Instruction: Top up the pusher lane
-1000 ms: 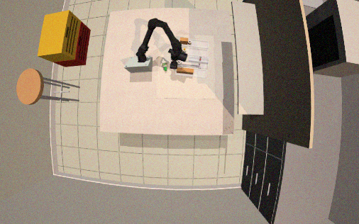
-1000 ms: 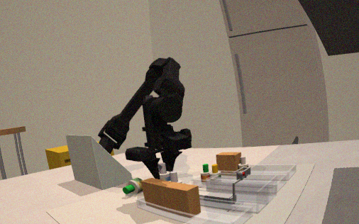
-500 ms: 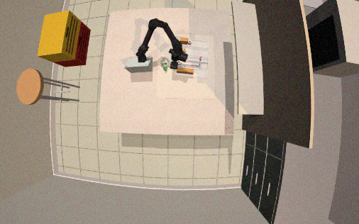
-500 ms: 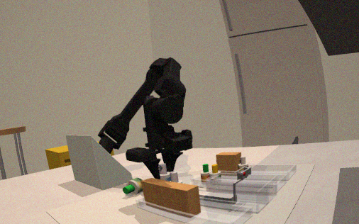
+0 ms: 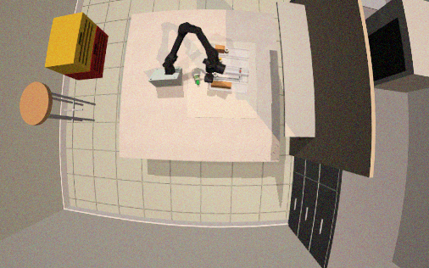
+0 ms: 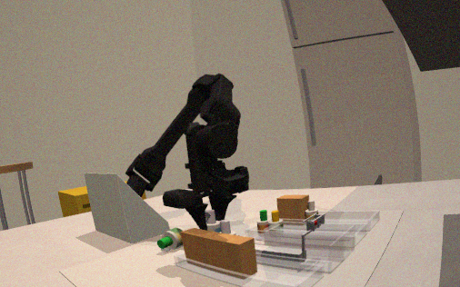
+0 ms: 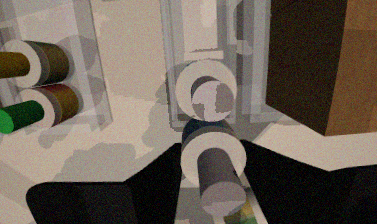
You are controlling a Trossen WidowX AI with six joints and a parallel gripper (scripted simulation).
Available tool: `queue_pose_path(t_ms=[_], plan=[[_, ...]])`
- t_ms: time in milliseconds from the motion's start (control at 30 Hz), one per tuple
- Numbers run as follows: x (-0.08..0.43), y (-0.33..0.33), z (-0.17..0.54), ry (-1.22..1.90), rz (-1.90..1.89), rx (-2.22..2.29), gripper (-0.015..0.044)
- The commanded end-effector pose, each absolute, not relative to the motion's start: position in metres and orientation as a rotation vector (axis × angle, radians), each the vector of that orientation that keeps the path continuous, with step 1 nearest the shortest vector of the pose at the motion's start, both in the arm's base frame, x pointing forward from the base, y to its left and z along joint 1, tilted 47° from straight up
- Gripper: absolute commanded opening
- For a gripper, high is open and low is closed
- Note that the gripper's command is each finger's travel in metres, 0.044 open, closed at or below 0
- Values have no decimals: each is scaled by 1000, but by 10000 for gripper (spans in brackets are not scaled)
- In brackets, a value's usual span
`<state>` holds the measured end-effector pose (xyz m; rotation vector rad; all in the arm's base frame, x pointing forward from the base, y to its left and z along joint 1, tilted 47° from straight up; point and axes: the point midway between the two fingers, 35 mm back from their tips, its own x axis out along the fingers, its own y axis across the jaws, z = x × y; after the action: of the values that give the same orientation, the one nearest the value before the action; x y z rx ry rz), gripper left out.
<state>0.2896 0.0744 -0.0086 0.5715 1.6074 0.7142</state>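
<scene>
Black and angular, the tool (image 7: 210, 200) is clenched on the loose jar (image 7: 212, 165), a pale-collared jar with a grey lid that fills the lower centre of the wrist view. From where I stand it looks like a firm hold, with a dark finger (image 7: 140, 185) showing on either side of the glass.

Directly above it in that view, at frame centre, sits the matching jar (image 7: 206, 92), already in the clear-walled sprung lane (image 7: 172, 60). The two jars are lined up one behind the other and look nearly touching, though I cannot tell whether they have actually met. The front stop and the pusher plate are not clear enough for me to pick out.

Further out, at the left edge of the wrist view, a green-lidded jar (image 7: 20, 115) and a yellow-lidded jar (image 7: 15, 62) stand in a neighbouring lane. A brown box (image 7: 335, 65) rises at the upper right. In the exterior view another green-capped jar (image 6: 168, 240) lies on its side on the bench (image 6: 385, 254), lower centre, beside the grey wedge (image 6: 121, 209).

My reading is that picking up and aligning are done. Left to do: press the held jar in from the front so the row slides back steadily, seat it behind the low stop, then open the fingers and back away.
</scene>
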Motion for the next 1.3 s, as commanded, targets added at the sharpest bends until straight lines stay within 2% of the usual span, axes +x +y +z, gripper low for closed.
queue_pose_path(t_ms=[0,1267], plan=[[298,75,-7,1586,717,569,0],[315,77,-6,1585,717,568,0]])
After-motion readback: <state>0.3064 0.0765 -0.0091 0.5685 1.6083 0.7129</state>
